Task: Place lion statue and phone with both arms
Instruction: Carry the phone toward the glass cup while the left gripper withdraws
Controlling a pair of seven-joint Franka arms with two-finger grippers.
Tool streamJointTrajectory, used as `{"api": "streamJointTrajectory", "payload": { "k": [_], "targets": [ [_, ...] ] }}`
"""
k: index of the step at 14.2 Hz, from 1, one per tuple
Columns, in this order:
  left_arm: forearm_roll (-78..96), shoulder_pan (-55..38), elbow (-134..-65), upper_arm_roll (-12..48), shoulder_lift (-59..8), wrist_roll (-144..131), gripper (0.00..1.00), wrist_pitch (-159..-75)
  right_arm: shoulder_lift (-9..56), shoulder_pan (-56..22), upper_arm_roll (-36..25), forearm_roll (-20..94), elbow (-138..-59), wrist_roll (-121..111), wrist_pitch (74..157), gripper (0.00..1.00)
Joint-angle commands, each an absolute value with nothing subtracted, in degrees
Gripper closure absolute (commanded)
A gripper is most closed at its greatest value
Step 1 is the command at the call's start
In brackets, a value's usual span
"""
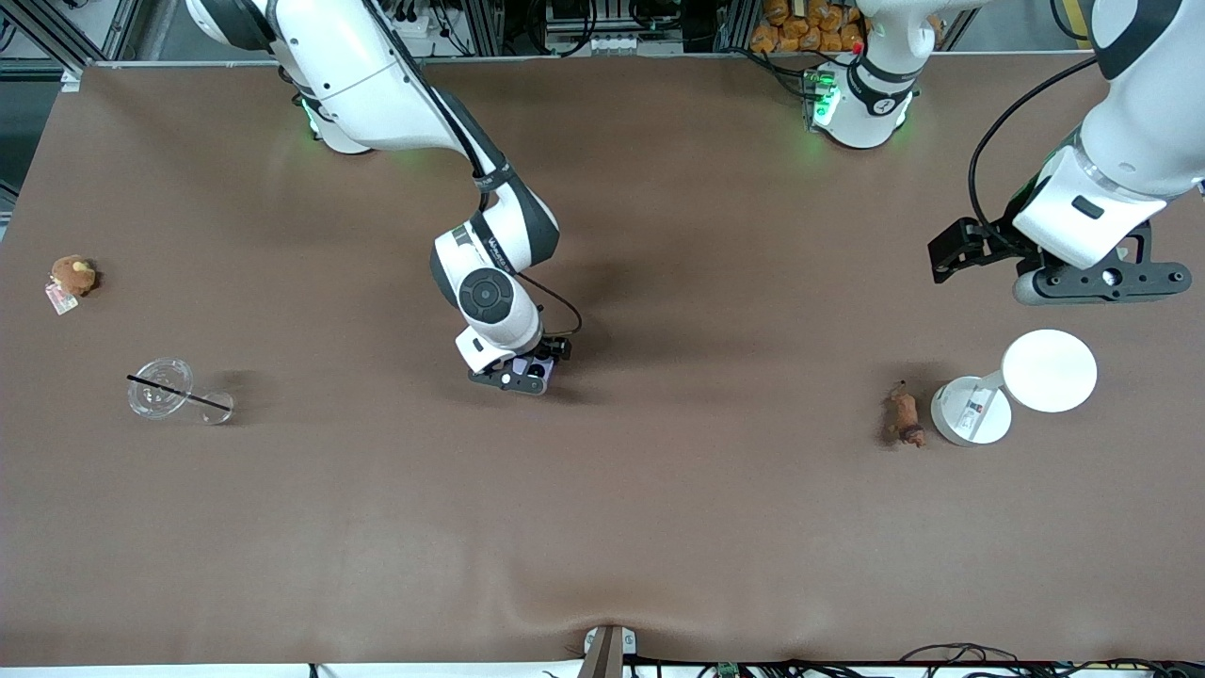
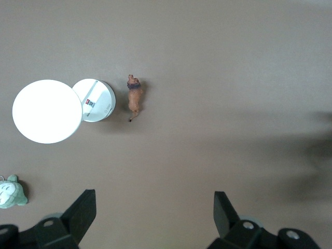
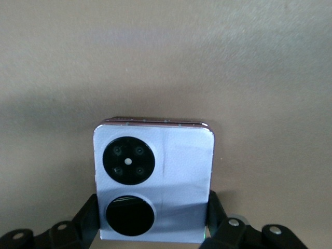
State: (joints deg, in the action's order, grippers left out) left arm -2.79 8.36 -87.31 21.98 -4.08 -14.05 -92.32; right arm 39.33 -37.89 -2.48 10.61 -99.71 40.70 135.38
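The phone [image 3: 154,182] is pale lavender with two black circles on its face. My right gripper [image 1: 524,375] is shut on it, one finger [image 3: 87,218] against each side, low at the middle of the table; a sliver of the phone [image 1: 533,367] shows in the front view. The lion statue [image 1: 906,417], tiny and orange-brown, lies on the table toward the left arm's end, right beside a white round base. My left gripper [image 1: 1097,281] is open and empty in the air, over the table farther from the front camera than the lion [image 2: 135,97]; its fingers [image 2: 84,209] are spread wide.
A white disc [image 1: 1050,370] joined to a white round base [image 1: 972,411] lies beside the lion. A grey-green plush [image 2: 10,193] shows in the left wrist view. A brown plush with a tag [image 1: 72,276] and a clear cup with a black straw [image 1: 162,388] lie at the right arm's end.
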Motion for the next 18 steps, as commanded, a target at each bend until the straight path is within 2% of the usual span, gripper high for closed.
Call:
{"api": "streamJointTrajectory", "payload": {
  "k": [1, 3, 4, 6, 8, 12, 15, 18],
  "targets": [
    [-1.8, 9.9, -87.6, 22.0, -0.9, -11.7, 0.00, -91.3, 30.3, -35.2, -3.6, 11.2, -103.4, 41.0, 130.7, 0.87],
    [-1.1, 10.6, -87.1, 21.9, -0.3, -10.3, 0.00, -90.7, 25.9, -30.5, -3.8, 11.0, -103.5, 40.2, 124.1, 0.87],
    [-1.1, 9.2, -86.3, 19.7, -0.1, -8.8, 0.00, -89.2, 24.8, -28.2, -3.8, 10.9, -103.7, 38.3, 122.4, 0.87],
    [-1.1, 1.7, -86.6, 11.0, 0.4, -8.3, 0.00, -87.7, 22.5, -22.4, -4.2, 10.7, -106.9, 28.6, 119.0, 0.87],
    [-1.1, -1.5, -86.7, 7.0, 0.6, -8.4, 0.00, -86.5, 20.3, -15.9, -4.3, 10.7, -111.5, 16.9, 119.4, 0.87],
    [-1.0, -0.9, -88.8, 7.2, 2.9, -8.7, 0.00, -85.7, 20.5, -4.6, -4.3, 9.3, -115.7, 1.7, 119.1, 0.86],
    [-0.7, 1.2, -89.8, 7.2, 3.8, -8.5, 0.00, -86.1, 21.9, 0.2, -4.3, 4.3, -119.4, -2.1, 122.7, 0.86],
    [1.3, 3.6, -90.0, 7.1, 3.5, -8.5, 0.00, -86.7, 22.2, 0.3, -4.3, 4.0, -122.8, -2.2, 128.2, 0.85]
  ]
}}
